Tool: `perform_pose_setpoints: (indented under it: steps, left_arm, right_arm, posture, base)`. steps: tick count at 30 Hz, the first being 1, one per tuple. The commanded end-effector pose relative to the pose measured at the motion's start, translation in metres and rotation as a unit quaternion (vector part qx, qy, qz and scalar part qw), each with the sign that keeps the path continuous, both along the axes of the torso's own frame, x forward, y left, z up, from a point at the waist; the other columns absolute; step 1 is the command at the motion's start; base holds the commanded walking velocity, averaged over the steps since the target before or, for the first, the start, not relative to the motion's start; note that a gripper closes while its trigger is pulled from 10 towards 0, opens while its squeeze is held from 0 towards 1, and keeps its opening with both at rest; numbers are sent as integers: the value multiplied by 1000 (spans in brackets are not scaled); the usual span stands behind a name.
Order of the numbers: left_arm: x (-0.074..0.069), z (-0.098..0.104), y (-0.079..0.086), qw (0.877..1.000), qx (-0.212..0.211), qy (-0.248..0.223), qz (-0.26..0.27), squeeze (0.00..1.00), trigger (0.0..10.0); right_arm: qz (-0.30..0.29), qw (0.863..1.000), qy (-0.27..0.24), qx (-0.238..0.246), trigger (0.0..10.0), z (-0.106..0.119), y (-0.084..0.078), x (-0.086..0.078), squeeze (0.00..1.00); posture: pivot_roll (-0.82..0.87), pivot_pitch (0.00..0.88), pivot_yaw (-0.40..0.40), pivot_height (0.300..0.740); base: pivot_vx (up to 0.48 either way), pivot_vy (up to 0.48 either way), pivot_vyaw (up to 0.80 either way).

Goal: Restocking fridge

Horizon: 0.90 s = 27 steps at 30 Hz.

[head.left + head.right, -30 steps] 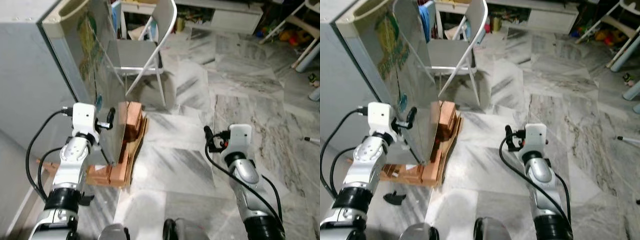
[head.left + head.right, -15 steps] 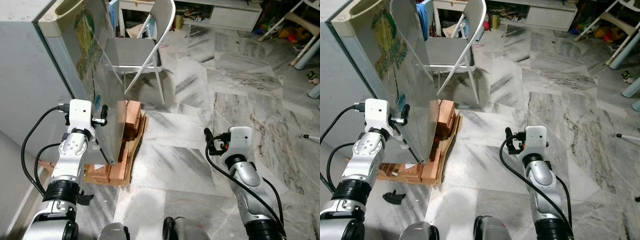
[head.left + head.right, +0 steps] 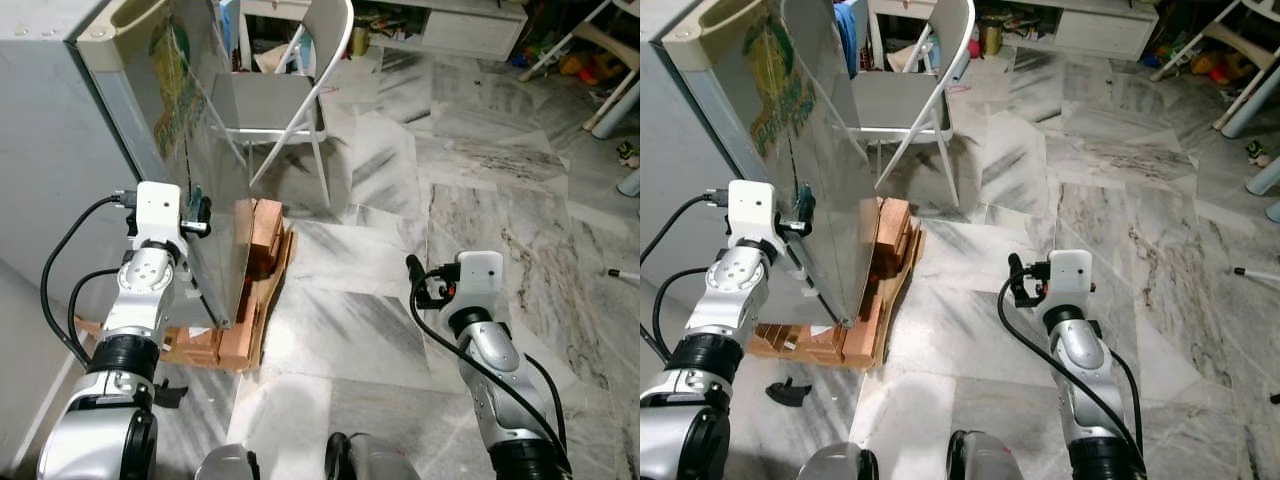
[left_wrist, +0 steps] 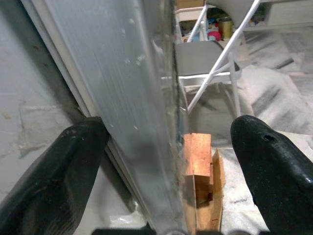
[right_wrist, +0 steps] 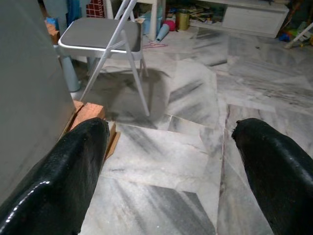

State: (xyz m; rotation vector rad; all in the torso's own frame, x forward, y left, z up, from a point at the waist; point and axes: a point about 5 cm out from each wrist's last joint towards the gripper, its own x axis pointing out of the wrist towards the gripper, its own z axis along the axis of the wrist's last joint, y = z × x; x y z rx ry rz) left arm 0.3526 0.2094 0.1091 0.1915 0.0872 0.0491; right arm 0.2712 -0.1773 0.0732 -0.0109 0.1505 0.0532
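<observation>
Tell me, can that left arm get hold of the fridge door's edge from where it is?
Probably yes. The left gripper is open with the edge of the fridge door between its two fingers, and nothing blocks it. Closing should grip the door. The right gripper hangs open over the floor, away from the fridge.

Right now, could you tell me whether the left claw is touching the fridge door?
Cannot tell. In the left wrist view the open left claw straddles the edge of the fridge door, a finger on each side, but whether either finger presses on the metal is unclear.
</observation>
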Motion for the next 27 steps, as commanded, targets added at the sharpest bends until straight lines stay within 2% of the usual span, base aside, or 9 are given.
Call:
perform_pose_setpoints:
  steps: [1, 10, 12, 13, 15, 17, 20, 23, 27]
  left_arm:
    - [7, 4, -2, 1000, 5, -1, 3, 0, 10000]
    - [20, 21, -53, 995, -20, -26, -92, 0, 10000]
    - [1, 32, -130, 958, -52, -44, -278, 0, 10000]
    - [1, 32, -130, 958, -52, -44, -278, 0, 10000]
    - [-39, 38, -190, 905, -93, -51, -411, 0, 10000]
    - [-54, 33, -204, 890, -113, -38, -440, 0, 10000]
    - [-50, 18, -191, 899, -96, -24, -426, 0, 10000]
    - [-26, 8, -139, 937, -71, -12, -340, 0, 10000]
    - [-28, -1, -101, 949, -52, 11, -312, 0, 10000]
  right_arm:
    - [1, 1000, -3, 1, 10000, 3, 1, -2, 0]
    - [-3, 1000, -3, 3, 10000, 4, -2, -3, 0]
    - [2, 1000, 6, 7, 10000, 0, 0, -6, 0]
    - [2, 1000, 6, 7, 10000, 0, 0, -6, 0]
    - [19, 999, 21, 16, 10000, -5, 7, -8, 0]
    - [35, 999, 34, 23, 10000, -9, 14, -9, 0]
    - [59, 997, 50, 29, 10000, -13, 22, -13, 0]
    - [68, 995, 62, 26, 10000, -18, 22, -19, 0]
    - [64, 995, 65, 27, 10000, -19, 19, -17, 0]
  posture:
    - [0, 94, -40, 740]
    - [-2, 101, -36, 740]
    - [8, 100, -38, 740]
    - [8, 100, -38, 740]
    - [12, 99, -37, 740]
    - [8, 97, -39, 740]
    - [8, 99, -40, 740]
    - [14, 97, -45, 740]
    - [19, 96, -45, 740]
  base:
    - [0, 0, 0]
    - [0, 0, 0]
    - [0, 0, 0]
    - [0, 0, 0]
    - [0, 0, 0]
    - [0, 0, 0]
    - [0, 0, 0]
    - [0, 0, 0]
    - [0, 0, 0]
